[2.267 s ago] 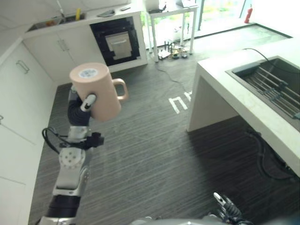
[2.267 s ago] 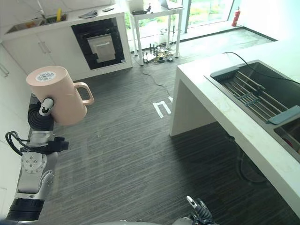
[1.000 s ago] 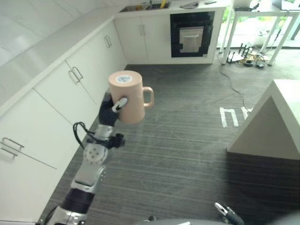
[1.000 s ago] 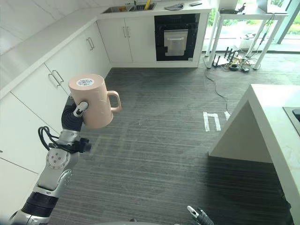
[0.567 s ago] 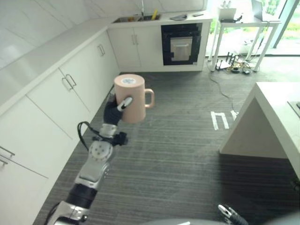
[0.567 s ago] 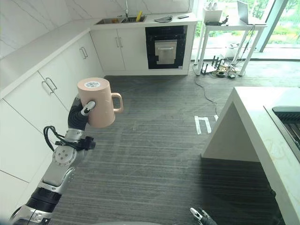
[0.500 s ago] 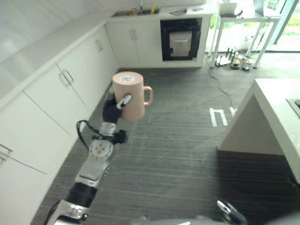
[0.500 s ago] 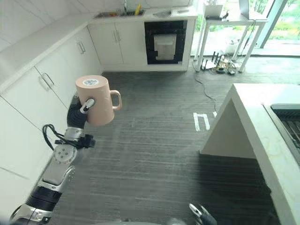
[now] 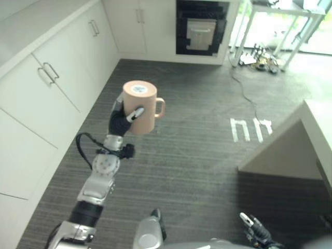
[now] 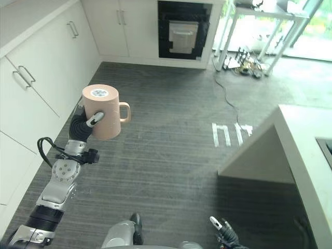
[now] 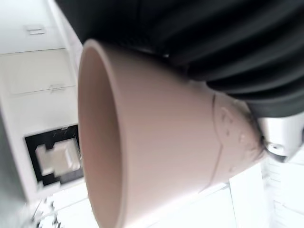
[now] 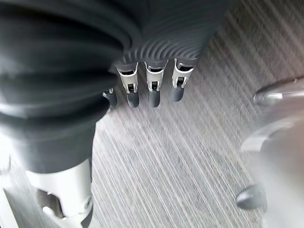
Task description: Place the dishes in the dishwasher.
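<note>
Fingers [image 9: 136, 113] of left hand [image 9: 120, 122] curled round a pink mug [image 9: 139, 106], thumb tip laid across its side. Mug held upside down, base with round sticker facing up, handle pointing toward the robot's right. Raised well above the floor, touching nothing else. Mug's open mouth and inner wall plain in left wrist view [image 11: 142, 142], dark cover pressed against its outer side.

Largest to smallest around it:
- Dark striped floor [image 10: 176, 171] across most of both eye views, white tape marks [image 10: 228, 134] on it to the right of the mug.
- White cabinets [image 9: 49, 72] with bar handles along the left, running to the far wall.
- White surface [image 10: 306, 150] at right edge, corner jutting toward the middle of the room.
- Black oven [image 10: 184, 28] built into the far cabinets, well beyond the mug.
- Thin-legged table [image 9: 280, 21] at far right with small clutter on the floor under it.
- Right hand [image 12: 152, 85] low at bottom right of eye views [image 10: 224, 232], over bare floor, holding nothing; fingers hanging loose and roughly straight, side by side.
</note>
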You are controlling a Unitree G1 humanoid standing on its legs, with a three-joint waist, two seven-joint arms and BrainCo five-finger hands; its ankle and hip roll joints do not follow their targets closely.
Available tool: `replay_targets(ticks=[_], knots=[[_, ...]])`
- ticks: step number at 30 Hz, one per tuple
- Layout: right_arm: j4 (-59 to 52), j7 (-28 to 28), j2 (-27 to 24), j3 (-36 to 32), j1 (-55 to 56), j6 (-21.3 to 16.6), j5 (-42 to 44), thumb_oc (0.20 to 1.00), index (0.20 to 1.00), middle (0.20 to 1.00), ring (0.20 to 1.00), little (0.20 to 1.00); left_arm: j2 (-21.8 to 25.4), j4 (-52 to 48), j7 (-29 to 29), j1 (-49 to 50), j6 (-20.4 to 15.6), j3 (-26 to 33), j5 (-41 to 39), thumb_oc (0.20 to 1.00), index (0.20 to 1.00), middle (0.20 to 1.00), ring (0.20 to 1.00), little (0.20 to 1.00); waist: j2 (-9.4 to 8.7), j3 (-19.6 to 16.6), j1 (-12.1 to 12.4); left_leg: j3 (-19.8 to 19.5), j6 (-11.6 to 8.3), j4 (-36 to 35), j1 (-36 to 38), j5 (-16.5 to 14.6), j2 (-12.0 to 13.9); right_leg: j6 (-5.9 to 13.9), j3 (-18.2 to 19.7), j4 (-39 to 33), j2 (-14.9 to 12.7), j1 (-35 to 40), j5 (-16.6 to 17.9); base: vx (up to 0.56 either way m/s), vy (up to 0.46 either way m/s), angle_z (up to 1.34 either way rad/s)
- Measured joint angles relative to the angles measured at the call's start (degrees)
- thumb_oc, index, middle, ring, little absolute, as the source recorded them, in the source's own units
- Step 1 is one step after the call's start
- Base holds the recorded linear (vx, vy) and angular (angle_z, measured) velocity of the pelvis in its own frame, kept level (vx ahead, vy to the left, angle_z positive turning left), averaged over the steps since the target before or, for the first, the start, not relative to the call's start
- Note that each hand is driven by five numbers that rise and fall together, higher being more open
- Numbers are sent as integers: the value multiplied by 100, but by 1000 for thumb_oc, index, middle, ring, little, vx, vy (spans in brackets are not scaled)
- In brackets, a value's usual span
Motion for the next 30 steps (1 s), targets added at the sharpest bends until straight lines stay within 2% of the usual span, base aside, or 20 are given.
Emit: replay_targets(ticks=[1, 2, 3, 6, 7, 8, 9, 10, 11, 12, 13, 14, 15, 16, 17, 19, 21, 24, 26, 30], knots=[[183, -70, 296, -12, 322, 12, 12, 1000, 1000, 1000, 1000, 1000, 366, -281, -10, -430, -7, -183, 22, 200, 200, 200, 200, 200, -129, -203, 51, -105, 264, 227, 293, -648, -344, 35, 703, 1257, -26, -695, 2337, 707, 100, 81], [212, -60, 134, 53, 294, -110, 123, 1000, 1000, 1000, 1000, 1000, 286, -158, 5, -702, -57, -200, -3, 200, 200, 200, 200, 200, 313, -443, -24, -122, 347, -753, 849, -541, -373, -280, -115, 2339, -128, -2731, 1501, 908, -263, 28], [-343, -144, -270, 524, 206, -110, 119, 1000, 1000, 1000, 1000, 1000, 75, -52, 86, -698, 58, -412, -77, 200, 200, 200, 200, 200, 782, -388, -493, -132, -285, -2680, 2104, 287, -311, -860, -1039, 256, 676, -3698, 389, 1167, -544, 7], [-678, 80, -283, 569, 168, -333, -151, 1000, 1000, 1000, 1000, 1000, -160, -28, 83, -587, -34, -521, -36, 200, 200, 200, 200, 200, -159, -209, -1470, -608, -1373, -666, 1520, 396, -1029, -1786, -1311, -4890, 21, -3940, -188, 776, -465, 129], [-355, 131, -431, 196, 235, -351, -216, 1000, 1000, 1000, 1000, 1000, -257, 1, -30, -483, -62, -661, 29, 200, 200, 200, 200, 200, 252, -18, -1351, -618, -1095, -991, 2129, -435, -810, -1868, -1283, -4865, 251, -3983, -77, 548, -375, 18], [399, 76, -342, 46, 317, -285, -163, 1000, 1000, 1000, 1000, 1000, -353, 314, -55, 376, -27, -231, 23, 200, 200, 200, 200, 200, 445, -129, -992, -574, -1590, -614, 3404, -452, -703, -3128, -1749, -2582, 990, -3125, 462, 699, -458, -17], [712, 138, -210, 257, -40, -252, -124, 1000, 1000, 1000, 1000, 1000, -529, 656, -58, 359, 79, -355, 18, 200, 200, 200, 200, 200, 522, -82, -849, -632, -760, 122, 2735, -980, -523, -2910, -1121, -2828, 1212, -2311, 811, 915, -553, -21], [671, 161, -187, 249, -207, -302, -132, 1000, 1000, 1000, 1000, 1000, -531, 457, -37, 363, 134, -469, 22, 200, 200, 200, 200, 200, 329, -58, -823, -618, -667, 171, 2053, -844, -519, -2748, -914, -3192, 1174, -1591, 552, 929, -562, 73], [589, 167, -315, 249, -272, -231, -138, 1000, 1000, 1000, 1000, 1000, -587, -4, -15, 437, 219, -477, 24, 200, 200, 200, 200, 200, 370, -50, -796, -678, -680, 559, 1566, 262, -513, -2781, -1136, -2983, 1240, -1221, 152, 770, -424, 1], [158, 200, -502, -260, -167, -334, -126, 1000, 1000, 1000, 1000, 1000, -417, -1139, -22, 863, 28, -104, -79, 200, 200, 200, 200, 200, 410, -320, -672, -827, -1326, 4133, -468, 3499, -123, -2835, -1390, -3127, 1524, -622, -559, 561, -159, -115], [513, 197, -547, -331, -313, -333, -118, 1000, 1000, 1000, 1000, 1000, -214, -900, -145, 772, -122, -44, -203, 200, 200, 200, 200, 200, 317, -404, -217, -557, -646, 4070, -1718, 2178, -121, -2767, -814, -3368, 1540, -156, -568, 497, 4, -152], [622, 249, -541, -214, -408, -344, -123, 1000, 1000, 1000, 1000, 1000, -123, -632, -187, 758, -87, 65, -203, 200, 200, 200, 200, 200, 240, -385, -232, -546, -478, 3137, -1942, 1906, -214, -2624, -660, -3726, 1520, 184, -548, 390, 135, -153], [691, 311, -521, -88, -455, -349, -130, 1000, 1000, 1000, 1000, 1000, -7, -240, -169, 771, -6, 89, -206, 200, 200, 200, 200, 200, 150, -424, -256, -499, -211, 1147, -1783, 1777, -282, -2311, -471, -4025, 1489, 645, -623, 300, 145, -129], [674, 349, -544, 169, -271, -358, -131, 1000, 1000, 1000, 1000, 1000, 87, 7, -176, 803, 52, -46, -203, 200, 200, 200, 200, 200, 382, -514, -404, -641, 615, -2144, -706, 2197, -519, -1705, -288, -3902, 1714, 1479, -959, 465, 202, -110], [678, 351, -582, 218, -137, -356, -130, 1000, 1000, 1000, 1000, 1000, 86, -14, -175, 823, 51, -144, -203, 200, 200, 200, 200, 200, 578, -571, -423, -778, 1237, -2530, -425, 2441, -433, -1431, -262, -3605, 1852, 1584, -1138, 412, 166, -100], [816, 350, -393, 487, -113, -286, -129, 1000, 1000, 1000, 1000, 1000, 176, 110, -166, 1178, 52, -198, -199, 200, 200, 200, 200, 200, 441, -833, -499, -941, 505, -3117, 88, 2880, -567, -1173, 148, -3043, 1405, 974, -1764, 336, 143, -81], [810, 363, -371, 461, -163, -274, -130, 1000, 1000, 1000, 1000, 1000, 112, 261, -202, 1047, 54, -121, -203, 200, 200, 200, 200, 200, 568, -702, -469, -1118, 472, -3097, 215, 2905, -571, -1086, 283, -3466, 1136, 403, -1567, 250, 171, -54], [616, 311, -277, 487, -129, -240, -128, 1000, 1000, 1000, 1000, 1000, -26, 274, -215, 883, -51, 61, -200, 200, 200, 200, 200, 200, 506, -533, -378, -1036, 328, -3101, 682, 2661, -652, -1320, -122, -3917, 711, -154, -109, 229, 182, -14], [625, 276, -384, 400, -277, -237, -125, 1000, 1000, 1000, 1000, 1000, -43, 183, -215, 874, -162, 67, -197, 200, 200, 200, 200, 200, 753, -514, -355, -1052, 18, -3009, 826, 1911, -499, -1391, -81, -3803, 875, -52, -357, 221, 156, -19], [617, 123, -329, 236, -336, -234, -121, 1000, 1000, 1000, 1000, 1000, -63, 168, -316, 859, -165, 61, -197, 200, 200, 200, 200, 200, 576, -421, -259, -912, 86, -3031, 978, 1765, -545, -1388, -111, -3637, 795, -38, -429, 221, 205, -16]])
